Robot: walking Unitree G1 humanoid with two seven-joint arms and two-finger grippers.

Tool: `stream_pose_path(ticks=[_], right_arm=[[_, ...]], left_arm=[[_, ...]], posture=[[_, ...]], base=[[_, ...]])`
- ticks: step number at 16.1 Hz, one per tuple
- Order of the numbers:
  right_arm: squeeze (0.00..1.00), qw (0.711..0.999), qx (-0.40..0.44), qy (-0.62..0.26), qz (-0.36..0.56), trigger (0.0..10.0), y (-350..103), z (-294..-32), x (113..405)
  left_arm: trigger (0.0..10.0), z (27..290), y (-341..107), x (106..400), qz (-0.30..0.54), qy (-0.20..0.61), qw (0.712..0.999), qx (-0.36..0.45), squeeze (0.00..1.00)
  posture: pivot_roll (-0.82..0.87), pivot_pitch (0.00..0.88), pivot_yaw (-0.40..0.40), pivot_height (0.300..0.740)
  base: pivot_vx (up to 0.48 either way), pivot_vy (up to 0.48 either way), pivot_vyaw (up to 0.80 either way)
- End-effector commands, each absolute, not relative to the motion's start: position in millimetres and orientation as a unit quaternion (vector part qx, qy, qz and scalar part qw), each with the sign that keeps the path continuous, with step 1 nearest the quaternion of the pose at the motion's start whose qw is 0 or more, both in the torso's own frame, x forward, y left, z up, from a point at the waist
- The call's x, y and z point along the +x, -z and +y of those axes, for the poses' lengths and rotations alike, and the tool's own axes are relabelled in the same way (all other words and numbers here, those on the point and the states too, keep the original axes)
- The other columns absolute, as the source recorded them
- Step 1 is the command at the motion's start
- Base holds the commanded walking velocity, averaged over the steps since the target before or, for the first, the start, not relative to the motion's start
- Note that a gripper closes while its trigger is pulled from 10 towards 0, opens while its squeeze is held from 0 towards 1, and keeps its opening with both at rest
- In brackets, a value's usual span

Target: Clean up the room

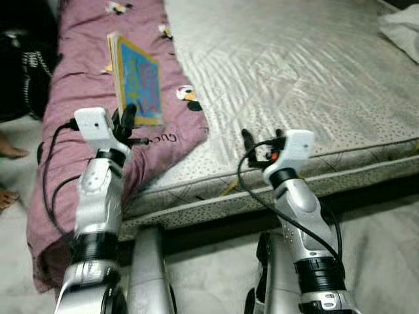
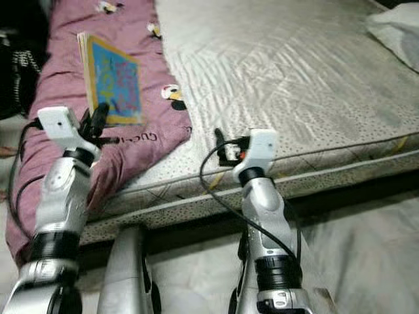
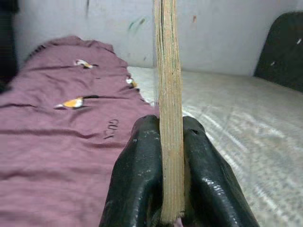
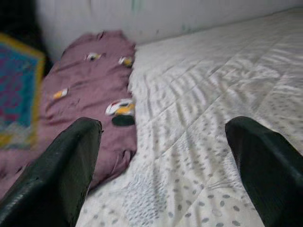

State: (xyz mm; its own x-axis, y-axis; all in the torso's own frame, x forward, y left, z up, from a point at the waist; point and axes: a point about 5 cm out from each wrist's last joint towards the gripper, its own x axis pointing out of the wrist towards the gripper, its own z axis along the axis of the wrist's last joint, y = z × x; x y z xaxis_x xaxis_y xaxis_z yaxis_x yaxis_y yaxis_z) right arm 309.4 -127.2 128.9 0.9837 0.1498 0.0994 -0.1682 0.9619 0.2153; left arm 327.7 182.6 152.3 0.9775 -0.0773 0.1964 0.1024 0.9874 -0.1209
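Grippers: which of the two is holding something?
The left gripper: its jaws are shut on the edge of the book above the purple blanket. The right gripper hangs open over the mattress.

A bare grey quilted mattress takes up most of the scene, its dotted side panel running along the near edge above a dark gap and a pale floor. A whitish pillow lies at the mattress's far right corner. Off the left edge of the mattress sits a dark bundle, and a person's bare foot rests on the floor there.
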Motion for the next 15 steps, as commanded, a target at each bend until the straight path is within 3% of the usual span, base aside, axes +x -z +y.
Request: stream_pose_path(ticks=[1,4,15], right_arm=[[0.00,0.989,0.128,-0.063,-0.047,10.0,-128.0,-132.5,307.6],[0.00,0.989,0.123,-0.062,-0.054,10.0,-129.2,-130.3,308.4],[0.00,0.990,0.102,-0.074,-0.057,10.0,-137.0,-135.7,312.4]], left_arm=[[10.0,178.3,-164.7,322.6,-0.118,0.052,0.991,-0.032,0.00],[10.0,179.1,-144.4,317.2,-0.072,0.022,0.997,-0.020,0.00],[10.0,144.6,-160.7,321.0,-0.097,0.063,0.993,0.001,0.00]], posture=[[0.05,0.000,0.077,0.533],[0.02,0.000,0.078,0.569],[-0.01,0.000,0.025,0.683]], base=[[0.000,0.000,0.00],[0.000,0.000,0.00],[0.000,0.000,0.00]])
